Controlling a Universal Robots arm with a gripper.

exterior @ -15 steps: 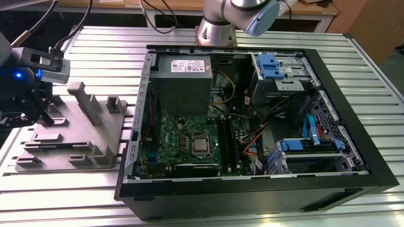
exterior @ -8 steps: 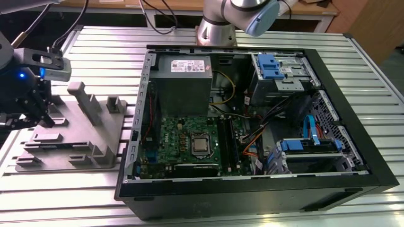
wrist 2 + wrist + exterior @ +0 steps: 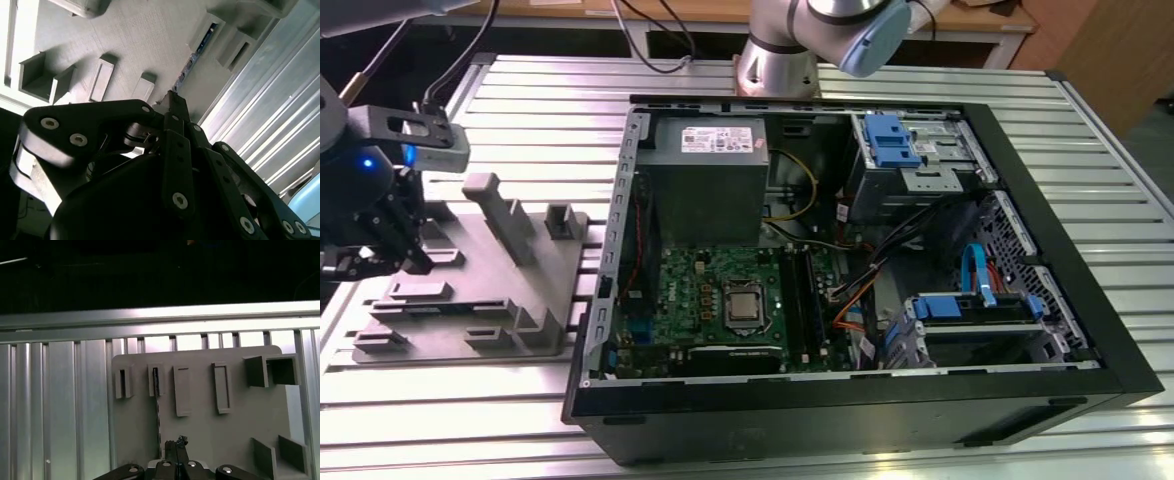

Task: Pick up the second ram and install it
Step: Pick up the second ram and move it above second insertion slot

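The second ram (image 3: 157,410) is a thin dark stick standing on edge on the grey tray (image 3: 240,430), its far end seated in a slotted holder (image 3: 155,382). The second wrist view shows the ram (image 3: 192,62) as a chip-studded edge running up to my fingertips. My gripper (image 3: 176,444) hangs low over the tray with its two fingertips pressed together. The stick's near end passes just beside them, not between them. In the exterior view the gripper (image 3: 411,262) is over the left part of the tray (image 3: 520,290).
An open computer case (image 3: 1067,300) lies to the exterior view's right of the tray. Its green motherboard (image 3: 707,290) has long black memory sockets (image 3: 798,300) beside the processor. Upright posts (image 3: 500,215) rise from the tray near the gripper. The ribbed metal table (image 3: 454,420) ends just beyond the tray.
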